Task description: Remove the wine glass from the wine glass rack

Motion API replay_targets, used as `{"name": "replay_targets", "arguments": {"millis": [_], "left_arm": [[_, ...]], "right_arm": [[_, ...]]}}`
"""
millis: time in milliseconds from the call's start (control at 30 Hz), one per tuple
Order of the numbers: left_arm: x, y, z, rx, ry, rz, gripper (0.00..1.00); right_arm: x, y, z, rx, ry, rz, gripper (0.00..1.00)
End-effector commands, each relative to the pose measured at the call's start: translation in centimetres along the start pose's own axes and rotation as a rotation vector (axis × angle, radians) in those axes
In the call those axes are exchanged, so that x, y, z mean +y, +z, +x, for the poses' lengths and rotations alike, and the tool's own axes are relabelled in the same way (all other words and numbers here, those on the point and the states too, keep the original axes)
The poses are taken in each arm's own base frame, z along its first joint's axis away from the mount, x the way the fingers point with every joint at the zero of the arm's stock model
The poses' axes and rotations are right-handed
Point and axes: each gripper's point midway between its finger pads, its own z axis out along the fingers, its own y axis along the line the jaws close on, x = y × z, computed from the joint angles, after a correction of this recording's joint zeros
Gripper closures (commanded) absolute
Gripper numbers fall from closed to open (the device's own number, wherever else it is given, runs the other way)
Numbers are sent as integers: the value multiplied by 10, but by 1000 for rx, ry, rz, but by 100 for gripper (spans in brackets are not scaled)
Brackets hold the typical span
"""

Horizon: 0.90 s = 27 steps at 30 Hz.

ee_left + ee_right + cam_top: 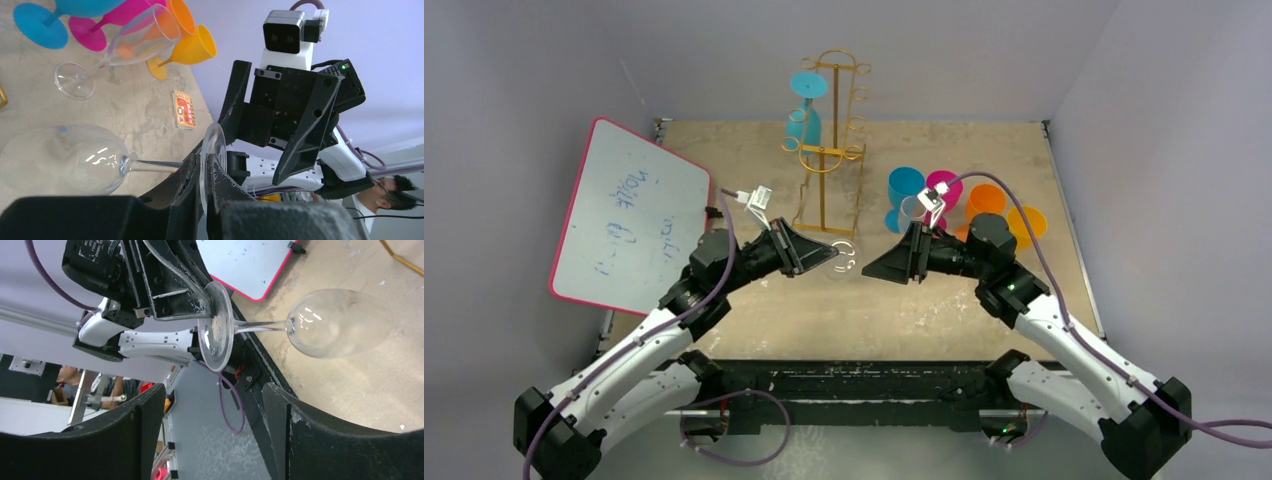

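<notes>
Right up against the left wrist camera is the left pincer; it's clamped tight on the round foot of the clear wine glass, so the glass hangs upside down with its stem roughly upright and the bowl pointing down at the tan surface; we can't tell whether the bowl touches down.

The glass is off the wine glass rack; from the top view it sits in front of the rack's base, between the two arms.

The right pincer faces the foot of the glass head-on; its jaws stand wide with nothing between them, and the foot is just ahead of the tips, not touching.

A blue glass hangs upside down on the rack's left side; a bunch of coloured glasses (blue, pink, orange) sits right of the rack; another clear glass stands upright beside them; a small card lies flat on the surface near those; a pink-rimmed whiteboard leans at the left.
</notes>
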Motion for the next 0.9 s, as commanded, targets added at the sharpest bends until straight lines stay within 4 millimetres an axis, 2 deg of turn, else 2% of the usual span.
{"name": "replay_targets", "arguments": {"millis": [0,33,100,167,233,367,467,600,667,700,800,867], "left_arm": [[-44,3,-11,-46,28,181,100],[-46,4,-11,-40,30,186,100],[-49,7,-6,-16,28,195,100],[-48,9,-3,-3,27,194,100],[-49,10,-1,-1,26,188,100],[-51,7,0,3,38,180,100],[-51,7,1,4,41,179,100],[-53,10,7,32,45,192,100],[-52,9,8,31,57,193,100],[-51,9,9,31,57,184,96],[-40,12,15,65,62,131,75],[-29,14,22,110,71,78,65]], "right_arm": [[19,2,-5,18,-29,-76,27],[19,3,-5,20,-26,-76,30],[17,5,-6,21,-17,-77,43],[16,7,-8,13,-6,-76,52],[18,8,-10,3,-10,-84,67],[14,7,-13,-29,-2,-67,79],[13,7,-11,-34,16,-73,83],[10,7,-9,-34,41,-67,99],[8,6,-12,-51,44,-47,100],[8,5,-15,-66,36,-36,100],[7,1,-19,-107,29,-13,100],[9,-2,-20,-123,25,-13,100]]}}
